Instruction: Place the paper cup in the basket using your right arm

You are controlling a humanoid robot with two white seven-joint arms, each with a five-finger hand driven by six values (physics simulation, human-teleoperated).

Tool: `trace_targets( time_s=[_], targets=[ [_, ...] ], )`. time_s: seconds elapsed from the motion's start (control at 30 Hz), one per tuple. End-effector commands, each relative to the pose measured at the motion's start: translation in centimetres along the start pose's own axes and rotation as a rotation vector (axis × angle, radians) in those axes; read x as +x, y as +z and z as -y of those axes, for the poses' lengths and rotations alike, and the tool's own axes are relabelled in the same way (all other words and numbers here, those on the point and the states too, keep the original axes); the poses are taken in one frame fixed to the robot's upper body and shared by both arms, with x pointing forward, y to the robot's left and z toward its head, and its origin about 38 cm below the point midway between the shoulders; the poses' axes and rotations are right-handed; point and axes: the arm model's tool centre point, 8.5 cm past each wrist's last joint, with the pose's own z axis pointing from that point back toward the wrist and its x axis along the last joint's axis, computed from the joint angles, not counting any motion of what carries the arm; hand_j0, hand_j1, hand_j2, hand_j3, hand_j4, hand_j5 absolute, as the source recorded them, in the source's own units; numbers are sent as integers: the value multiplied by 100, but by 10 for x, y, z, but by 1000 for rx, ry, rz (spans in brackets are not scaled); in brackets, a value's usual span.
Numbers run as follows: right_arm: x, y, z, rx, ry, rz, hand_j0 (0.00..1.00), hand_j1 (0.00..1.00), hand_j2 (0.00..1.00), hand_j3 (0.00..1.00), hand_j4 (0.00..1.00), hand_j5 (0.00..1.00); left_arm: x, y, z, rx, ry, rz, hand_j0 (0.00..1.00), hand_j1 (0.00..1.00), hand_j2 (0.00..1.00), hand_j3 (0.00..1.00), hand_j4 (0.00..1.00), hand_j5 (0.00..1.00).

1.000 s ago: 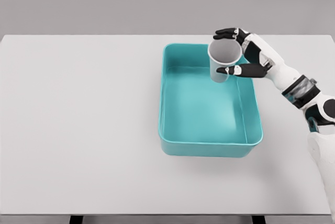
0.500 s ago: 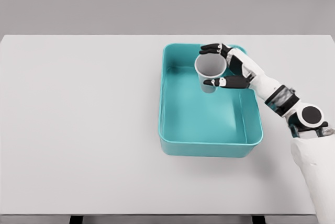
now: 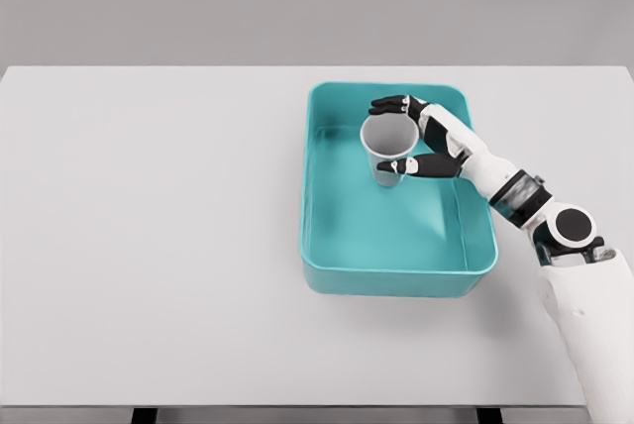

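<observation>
A white paper cup (image 3: 387, 148) is seen from above, upright with its open mouth facing up and its round rim wider than its base. It is held over the far half of the inside of a teal basket (image 3: 319, 246), between the curled fingers and the thumb of the right hand (image 3: 424, 139). Whether the base touches the floor of the basket cannot be told. The basket is a shallow rectangular tub with rounded corners and a smooth rim, set flat on the white table (image 3: 149, 246), right of its middle.
</observation>
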Motion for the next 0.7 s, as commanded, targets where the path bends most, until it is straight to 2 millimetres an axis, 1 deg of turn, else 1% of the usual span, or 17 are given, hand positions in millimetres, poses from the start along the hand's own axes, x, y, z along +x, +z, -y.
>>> trace_targets(
  time_s=[0.0,0.1,0.17,0.23,0.27,0.4,0.67],
  targets=[
    [0,0,0,-1,-5,4,75,75,75,75,75,75,0,0,0,0,0,0,100,100,100,100,100,100],
    [1,0,0,0,-3,6,77,77,77,77,77,77,0,0,0,0,0,0,100,100,100,100,100,100],
    [2,0,0,-1,-1,9,86,86,86,86,86,86,0,0,0,0,0,0,100,100,100,100,100,100],
    [2,0,0,-1,-1,9,88,88,88,88,88,88,0,0,0,0,0,0,100,100,100,100,100,100],
    [2,0,0,-1,-1,9,91,91,91,91,91,91,0,0,0,0,0,0,100,100,100,100,100,100],
    [2,0,1,-2,0,8,92,92,92,92,92,92,0,0,0,0,0,0,100,100,100,100,100,100],
    [3,1,3,-3,4,9,97,97,97,97,97,97,0,0,0,0,0,0,100,100,100,100,100,100]
  ],
)
